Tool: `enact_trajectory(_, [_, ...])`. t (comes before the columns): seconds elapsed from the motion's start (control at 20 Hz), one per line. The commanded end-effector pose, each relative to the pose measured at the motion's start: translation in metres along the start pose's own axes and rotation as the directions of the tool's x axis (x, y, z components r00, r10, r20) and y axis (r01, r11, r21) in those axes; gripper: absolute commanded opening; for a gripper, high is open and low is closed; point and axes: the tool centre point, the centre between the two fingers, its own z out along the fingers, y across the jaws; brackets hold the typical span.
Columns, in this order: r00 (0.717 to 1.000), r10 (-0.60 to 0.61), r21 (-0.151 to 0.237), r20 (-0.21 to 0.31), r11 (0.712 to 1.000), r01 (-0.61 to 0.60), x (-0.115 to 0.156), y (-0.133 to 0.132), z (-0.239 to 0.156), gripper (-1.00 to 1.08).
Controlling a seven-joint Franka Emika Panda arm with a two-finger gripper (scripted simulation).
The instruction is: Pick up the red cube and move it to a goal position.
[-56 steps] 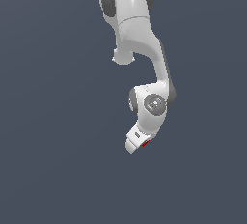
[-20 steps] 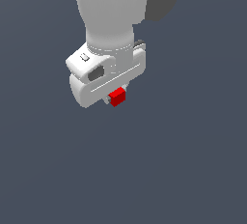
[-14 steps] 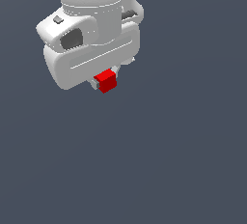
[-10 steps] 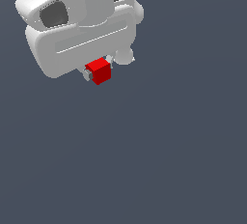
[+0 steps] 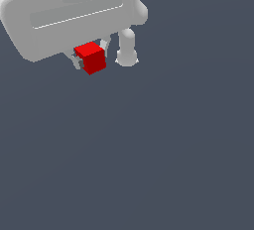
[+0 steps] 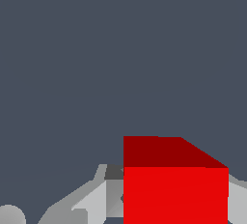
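Exterior view: hand [image 5: 91, 60] clamped on red cube [image 5: 91, 58], held aloft.

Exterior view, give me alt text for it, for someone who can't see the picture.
A white robot gripper at the upper part of the exterior view's left holds a small red cube between its fingers. The rest of the picture is a plain dark grey-blue background, apart from a rounded white part of the robot just right of the cube.

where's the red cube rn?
In the exterior view the red cube is in the upper left, clamped between the fingers of the gripper just under the white hand body. The wrist view shows it close up between the fingers.
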Motion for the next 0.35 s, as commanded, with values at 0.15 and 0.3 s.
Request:
enact_trajectory(0.15, [1.0, 0.0, 0.0, 0.0, 1.0, 0.0, -0.001, 0.0024, -0.0069, -1.0])
enact_trajectory(0.3, [1.0, 0.0, 0.0, 0.0, 1.0, 0.0, -0.0011, 0.0027, -0.0076, -1.0])
